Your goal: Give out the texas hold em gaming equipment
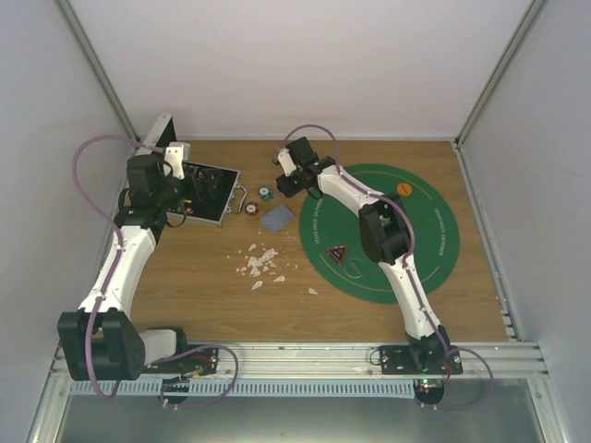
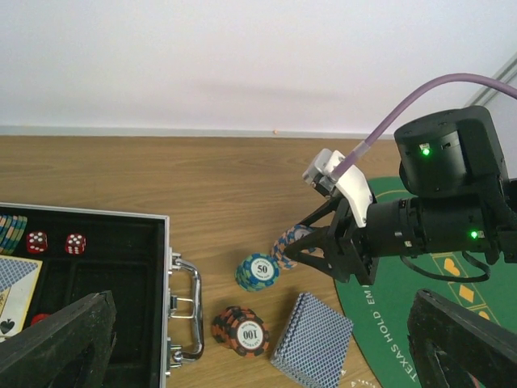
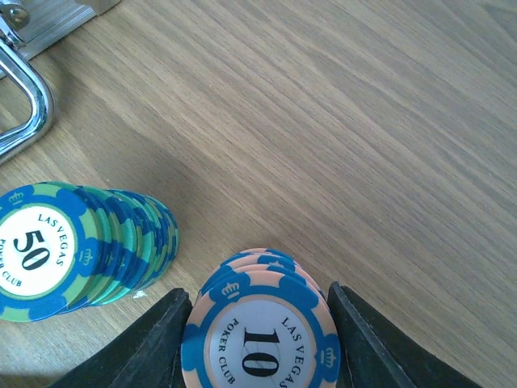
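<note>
right gripper point(image 3: 257, 356) low, straddling 10 chips point(image 3: 262, 303)

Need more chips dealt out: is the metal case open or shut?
Open. The case shows its black interior, with red dice and chips inside; its lid stands raised.

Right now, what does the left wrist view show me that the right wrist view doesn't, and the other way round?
Only the left wrist view: the open case interior with red dice, the 100 chip stack, the card deck, the green mat, and the right hand seen from outside.
Only the right wrist view: the 10 printed on the orange-blue chip stack between that hand's fingers.
Both: that stack, the 50 chip stack beside it, and the case handle.
</note>
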Robot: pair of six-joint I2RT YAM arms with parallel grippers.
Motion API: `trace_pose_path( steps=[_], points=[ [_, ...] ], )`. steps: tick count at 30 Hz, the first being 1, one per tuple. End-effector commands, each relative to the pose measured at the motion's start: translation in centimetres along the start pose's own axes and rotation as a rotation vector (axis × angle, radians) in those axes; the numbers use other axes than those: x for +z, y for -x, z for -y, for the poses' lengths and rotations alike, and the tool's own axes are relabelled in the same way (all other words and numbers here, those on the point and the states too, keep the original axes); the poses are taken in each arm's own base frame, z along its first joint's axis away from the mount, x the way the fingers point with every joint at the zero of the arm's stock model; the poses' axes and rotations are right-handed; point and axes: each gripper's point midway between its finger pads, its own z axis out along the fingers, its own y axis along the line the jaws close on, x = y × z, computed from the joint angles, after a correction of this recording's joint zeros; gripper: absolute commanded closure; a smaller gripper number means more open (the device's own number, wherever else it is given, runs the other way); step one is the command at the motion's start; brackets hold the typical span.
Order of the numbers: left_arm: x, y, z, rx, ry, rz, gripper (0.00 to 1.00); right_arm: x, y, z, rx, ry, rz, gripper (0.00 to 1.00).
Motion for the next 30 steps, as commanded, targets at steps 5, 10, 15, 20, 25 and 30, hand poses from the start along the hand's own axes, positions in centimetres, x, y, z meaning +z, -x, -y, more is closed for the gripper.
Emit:
trace_pose_path(
  steps=[5, 10, 15, 20, 25, 30],
  points=[
    [-0.5, 2.1, 0.3, 0.016, -0.025, 0.064, 0.01, 0.2, 0.6, -0.7, -0.022, 0.006, 0.009, 0.61],
    [-0.5, 2.1, 0.4, 0.016, -0.028, 0.065, 0.01, 0.0, 0.9, -0.9, -0.025, 0.01, 0.015, 0.64],
    [-0.5, 2.1, 0.4, 0.018, -0.03, 0.065, 0.01, -1.4, 2.1, -1.2, -0.032, 0.009, 0.042, 0.65],
    [-0.4, 2.1, 0.4, 0.022, -0.032, 0.063, 0.01, -2.6, 3.1, -1.4, -0.032, 0.011, 0.063, 0.65],
    [-0.4, 2.0, 0.4, 0.02, -0.031, 0.061, 0.01, -2.8, 3.1, -1.1, -0.032, -0.008, 0.06, 0.65],
    [-0.4, 2.0, 0.3, 0.02, -0.029, 0.06, 0.01, -3.8, 3.7, -1.0, -0.02, -0.017, 0.073, 0.65]
  ],
)
